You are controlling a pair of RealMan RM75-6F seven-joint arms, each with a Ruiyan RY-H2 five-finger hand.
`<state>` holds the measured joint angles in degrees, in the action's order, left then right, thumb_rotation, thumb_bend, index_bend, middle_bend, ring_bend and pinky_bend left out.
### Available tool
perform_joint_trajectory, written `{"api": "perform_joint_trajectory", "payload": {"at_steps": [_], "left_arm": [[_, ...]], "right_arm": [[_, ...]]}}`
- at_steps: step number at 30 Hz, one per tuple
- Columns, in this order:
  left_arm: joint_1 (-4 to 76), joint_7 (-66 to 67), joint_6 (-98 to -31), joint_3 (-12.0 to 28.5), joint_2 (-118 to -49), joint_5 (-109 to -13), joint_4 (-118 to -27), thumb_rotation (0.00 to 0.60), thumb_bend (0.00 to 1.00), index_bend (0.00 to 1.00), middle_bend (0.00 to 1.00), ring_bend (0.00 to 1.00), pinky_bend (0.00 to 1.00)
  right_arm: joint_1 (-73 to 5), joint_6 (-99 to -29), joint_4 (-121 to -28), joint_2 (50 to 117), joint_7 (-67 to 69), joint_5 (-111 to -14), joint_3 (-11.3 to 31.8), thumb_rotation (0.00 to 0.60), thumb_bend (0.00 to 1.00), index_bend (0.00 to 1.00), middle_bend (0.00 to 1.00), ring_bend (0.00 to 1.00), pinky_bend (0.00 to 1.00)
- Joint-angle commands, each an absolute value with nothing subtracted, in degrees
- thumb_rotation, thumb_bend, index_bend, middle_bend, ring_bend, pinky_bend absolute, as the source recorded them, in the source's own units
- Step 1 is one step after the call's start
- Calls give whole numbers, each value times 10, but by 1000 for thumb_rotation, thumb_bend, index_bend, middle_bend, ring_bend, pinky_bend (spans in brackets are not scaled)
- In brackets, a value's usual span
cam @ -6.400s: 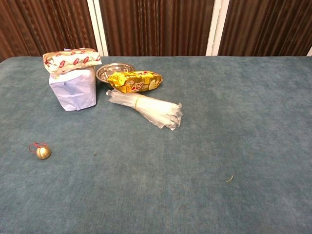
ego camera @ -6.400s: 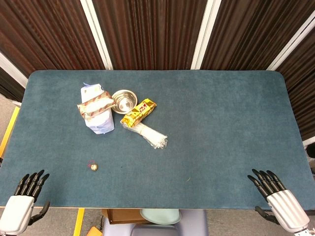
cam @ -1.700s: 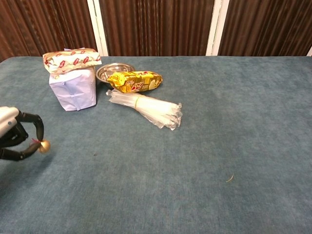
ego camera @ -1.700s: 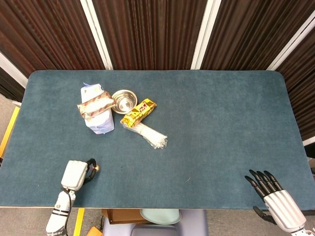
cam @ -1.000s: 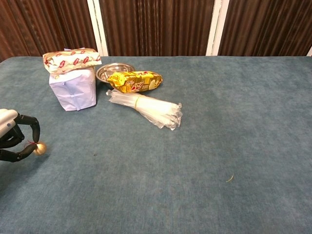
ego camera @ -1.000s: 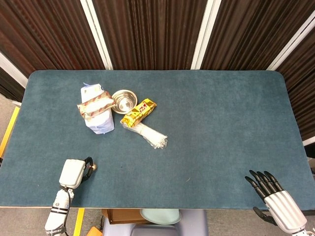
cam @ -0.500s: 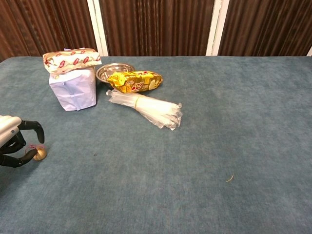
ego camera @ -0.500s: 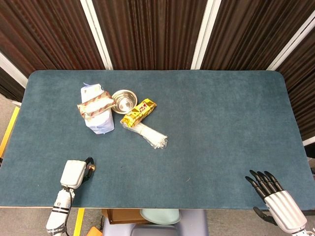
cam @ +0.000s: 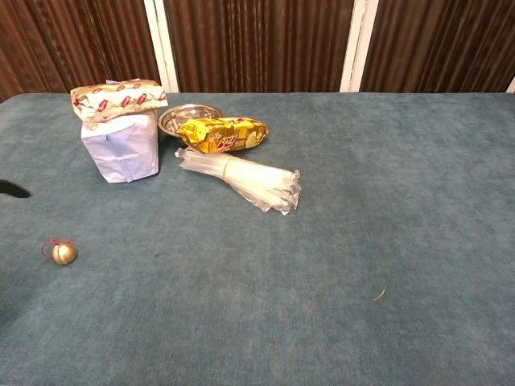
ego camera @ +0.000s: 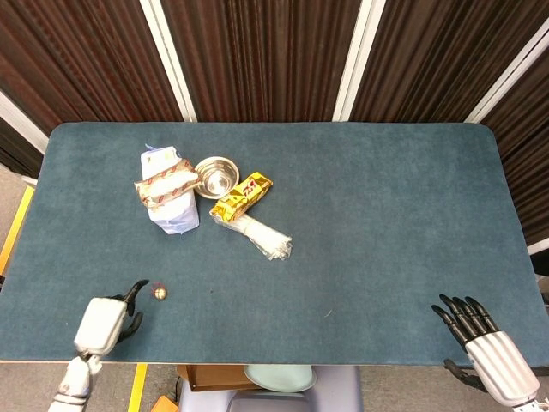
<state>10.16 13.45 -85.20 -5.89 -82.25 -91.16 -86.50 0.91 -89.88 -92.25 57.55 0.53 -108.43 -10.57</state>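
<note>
A small gold bell [ego camera: 159,293] with a red loop lies on the blue cloth table [ego camera: 386,215] near its front left edge, free of any grasp. Just beside it, the robot's left hand [ego camera: 107,319] holds nothing, its dark fingers [ego camera: 135,290] spread and apart from the bell. At the table's front right corner, the right hand [ego camera: 480,342] is likewise empty, fingers extended. Farther back stand a pale blue packet [cam: 121,145] topped by a red-and-white wrapper [cam: 117,98], a steel bowl [ego camera: 216,175], a yellow snack bag [cam: 222,133] and a clear plastic bundle [cam: 241,178].
</note>
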Motion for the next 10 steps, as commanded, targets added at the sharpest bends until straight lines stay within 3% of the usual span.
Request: {"api": "perform_joint_trajectory", "payload": {"at_steps": [1,4,10], "left_arm": [[57,105,-903,-124,-739,-962,-934,600,408,28,17,5,64],[-10,77,-1016,-157,-686,-1001,-928,600,399,0,0,0,59],[-13,74,-1009,-124,-681,-976,-925,600,400,0,0,0,55]], "right_arm": [[8,-894,-924,575,3,-1081,-105,600,355,0,0,0,0],[5,-882,-931,576,-6,-1065,-98,600,355,0,0,0,0],[4,-886,-934,571,3,-1064,-98,600,355,0,0,0,0]]}}
